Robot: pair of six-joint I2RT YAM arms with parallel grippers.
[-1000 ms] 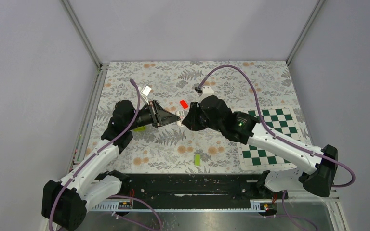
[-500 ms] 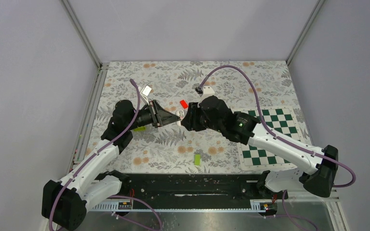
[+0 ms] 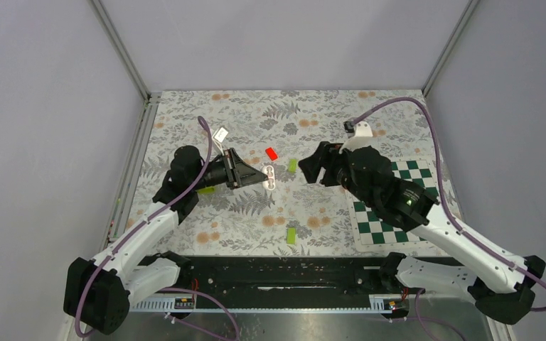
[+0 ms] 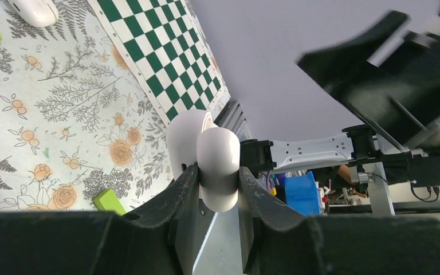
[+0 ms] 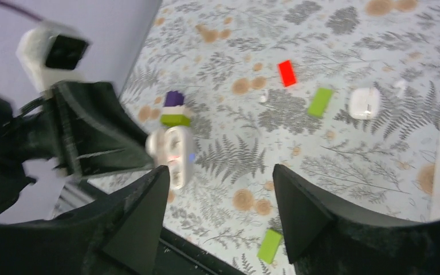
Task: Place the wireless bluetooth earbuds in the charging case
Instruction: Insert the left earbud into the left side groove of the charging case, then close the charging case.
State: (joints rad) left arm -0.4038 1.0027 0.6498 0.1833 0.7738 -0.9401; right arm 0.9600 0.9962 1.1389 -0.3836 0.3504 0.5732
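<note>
Case (image 3: 271, 176) open face apparently rightward

left arm: stretched forward, wrist level, tip at charging case (image 4: 218, 162)
left gripper (image 3: 263, 175): fingers (image 4: 184, 197) clamped on its sides
right arm: elbow bent, wrist aimed left
right gripper (image 3: 310, 165): fingers (image 5: 140, 217) spread, empty, right of charging case, apart

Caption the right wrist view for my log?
Left gripper clamps the charging case opposite the open, empty right gripper above the floral mat.
</note>
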